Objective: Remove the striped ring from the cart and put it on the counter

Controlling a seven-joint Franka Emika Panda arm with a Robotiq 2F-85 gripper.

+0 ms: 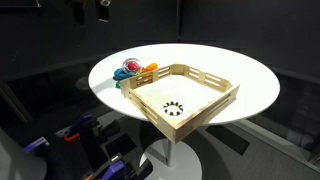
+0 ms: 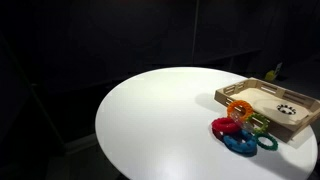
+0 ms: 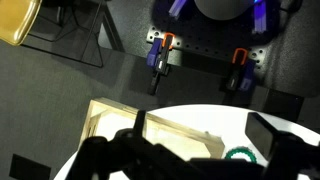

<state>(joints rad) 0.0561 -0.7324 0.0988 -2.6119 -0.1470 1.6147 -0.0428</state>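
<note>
The striped ring (image 1: 174,108) lies flat on the pale bottom of the wooden cart (image 1: 213,107), near its front corner; it also shows in an exterior view (image 2: 286,109), inside the cart (image 2: 262,96). The cart stands on the round white counter (image 1: 250,78) (image 2: 160,120). My gripper (image 3: 198,135) is open and empty, high above the cart's wall (image 3: 175,128) and the counter (image 3: 200,120). Its dark fingers frame the bottom of the wrist view, where the striped ring is hidden. The gripper is at the top left of one exterior view.
Colourful red, blue and orange toy rings (image 1: 133,72) (image 2: 240,130) lie on the counter against the cart's side; a green one (image 3: 240,155) shows in the wrist view. Purple and orange clamps are fixed to the robot's mounting table beside the white pedestal (image 1: 165,160).
</note>
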